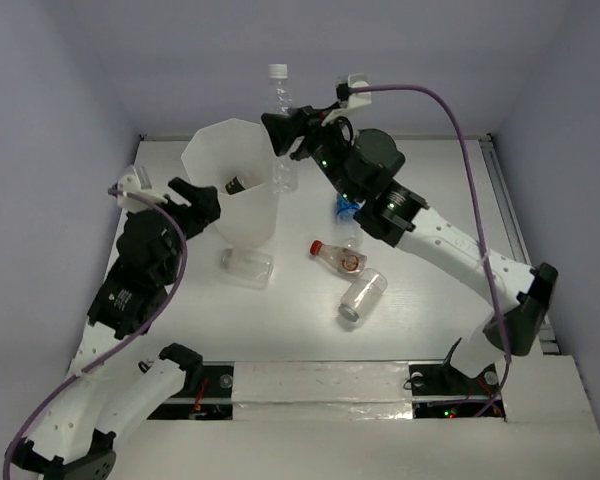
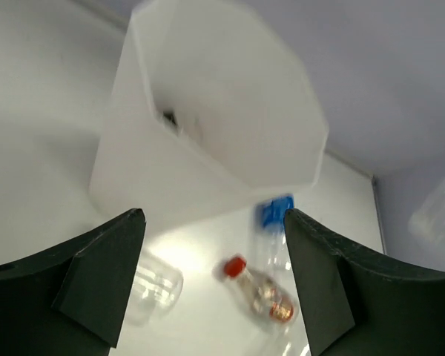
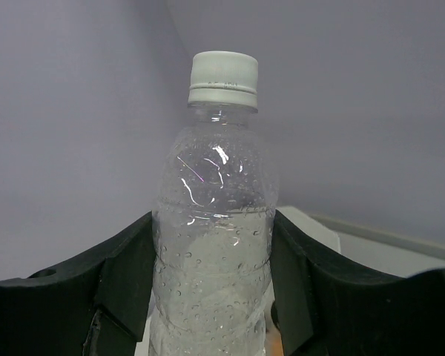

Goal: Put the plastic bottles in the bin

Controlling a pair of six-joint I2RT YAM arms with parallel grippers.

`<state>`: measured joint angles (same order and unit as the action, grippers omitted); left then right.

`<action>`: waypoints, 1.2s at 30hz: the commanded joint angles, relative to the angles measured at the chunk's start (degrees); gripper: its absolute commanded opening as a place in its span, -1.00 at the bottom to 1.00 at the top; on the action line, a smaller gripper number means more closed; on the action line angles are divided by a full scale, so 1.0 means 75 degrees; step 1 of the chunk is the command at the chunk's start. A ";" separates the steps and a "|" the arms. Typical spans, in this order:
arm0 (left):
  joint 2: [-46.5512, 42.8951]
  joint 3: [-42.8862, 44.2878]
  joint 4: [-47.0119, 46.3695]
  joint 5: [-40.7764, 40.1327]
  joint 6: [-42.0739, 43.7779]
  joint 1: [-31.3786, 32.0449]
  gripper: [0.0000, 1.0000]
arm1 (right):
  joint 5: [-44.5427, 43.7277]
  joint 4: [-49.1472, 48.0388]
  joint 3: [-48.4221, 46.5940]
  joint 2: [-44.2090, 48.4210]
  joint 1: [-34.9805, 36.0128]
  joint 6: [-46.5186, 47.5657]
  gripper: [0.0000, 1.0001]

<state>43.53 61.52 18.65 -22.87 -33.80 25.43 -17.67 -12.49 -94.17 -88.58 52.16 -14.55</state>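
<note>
The bin [image 1: 232,195] is a tall translucent white container standing at the back left of the table, with a dark-capped bottle [image 1: 234,184] showing inside it. My right gripper [image 1: 283,135] is shut on a clear white-capped bottle [image 1: 279,98], held upright beside the bin's right rim. In the right wrist view that bottle [image 3: 215,178] fills the gap between both fingers of the right gripper [image 3: 213,219]. My left gripper [image 1: 195,203] stands open and empty against the bin's left side. In the left wrist view the left gripper [image 2: 213,216] looks past the bin [image 2: 208,133].
Several bottles lie on the table: a clear one [image 1: 246,267] in front of the bin, a red-capped one [image 1: 338,256], another clear one [image 1: 363,295], and a blue-capped one [image 1: 347,212] under the right arm. The left wrist view shows the red-capped bottle [image 2: 261,291] between the fingers.
</note>
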 commanded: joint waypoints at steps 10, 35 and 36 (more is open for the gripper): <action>-0.1748 -0.3665 0.0116 0.2100 -0.2640 -0.0016 0.55 | 0.0117 -0.1007 -0.3708 -0.3563 -0.0392 0.0357 -0.11; 0.0030 -0.5765 -0.2405 0.1351 -0.4141 -0.0016 0.98 | 0.1148 -0.2494 0.0613 -0.0837 -0.0392 0.0265 0.92; 0.0148 -0.5741 -0.2428 0.1293 -0.4211 -0.0016 0.98 | 0.1207 -0.2529 0.0777 -0.0742 -0.0392 0.0194 0.92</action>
<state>42.78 18.24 4.93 -10.66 -63.57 25.43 -10.76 -26.37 -91.50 -97.03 49.10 -11.88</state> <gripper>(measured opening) 0.990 0.960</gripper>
